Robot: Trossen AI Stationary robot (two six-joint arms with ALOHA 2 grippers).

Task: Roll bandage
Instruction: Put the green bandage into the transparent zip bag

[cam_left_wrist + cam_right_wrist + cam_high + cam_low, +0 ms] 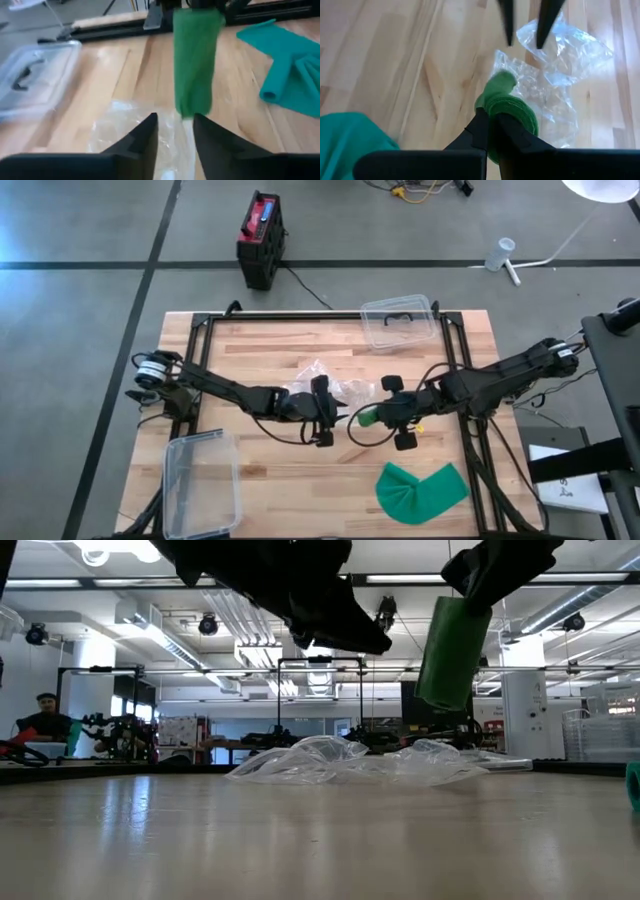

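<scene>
A green bandage roll [367, 417] hangs in the air over the middle of the table, with my right gripper [492, 117] shut on it. My left gripper [175, 122] faces it from the table's left side. Its fingers are open, and their tips stand just short of the roll's free end [186, 111], touching nothing. In the low view the roll [450, 640] hangs nearly upright, well above the wood. A crumpled clear plastic wrapper [322, 382] lies flat on the table below and behind the grippers. My right gripper pinches the green roll between its two fingers at one end [512, 111]. The fingers slant down from the table's right side. The rest of the roll sticks out past the fingertips toward my left gripper, lifted clear of the table and the wrapper.
A loose teal bandage [422, 490], partly rolled at one edge [274, 87], lies at the near right. One clear plastic tub [400, 320] stands at the far edge and another [200, 480] at the near left. The clear wrapper lies between them.
</scene>
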